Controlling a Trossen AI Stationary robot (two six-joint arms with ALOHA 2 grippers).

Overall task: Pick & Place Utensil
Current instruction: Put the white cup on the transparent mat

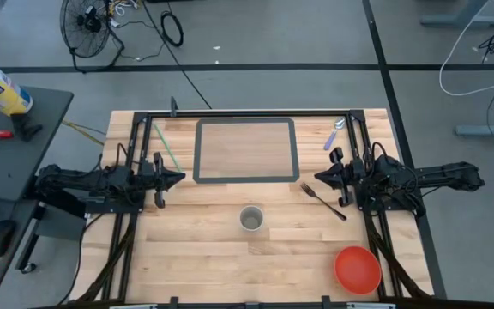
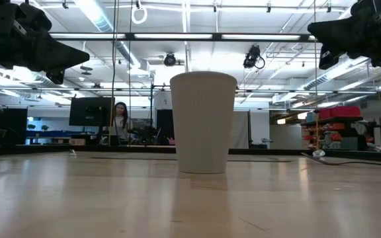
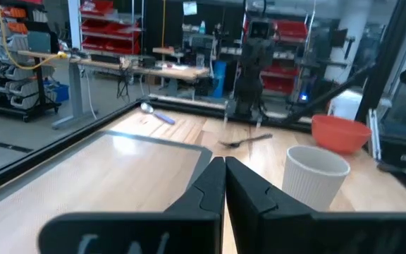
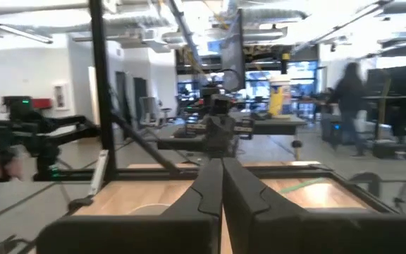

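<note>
A dark fork (image 1: 322, 202) lies flat on the wooden table right of centre; it also shows far off as the fork (image 3: 245, 140) in the left wrist view. A spoon with a purple handle (image 1: 334, 135) lies near the far right corner. A white paper cup (image 1: 251, 218) stands upright at the table's middle, and a red bowl (image 1: 357, 269) sits near the near right corner. My left gripper (image 1: 180, 178) hovers shut at the table's left. My right gripper (image 1: 318, 177) hovers shut just beyond the fork's tines. Neither touches anything.
A dark rectangular frame (image 1: 246, 150) marks an area on the far half of the table. A green stick (image 1: 166, 148) lies left of it. Black rails (image 1: 247, 112) run around the table. A person stands in the room beyond, seen in the low view.
</note>
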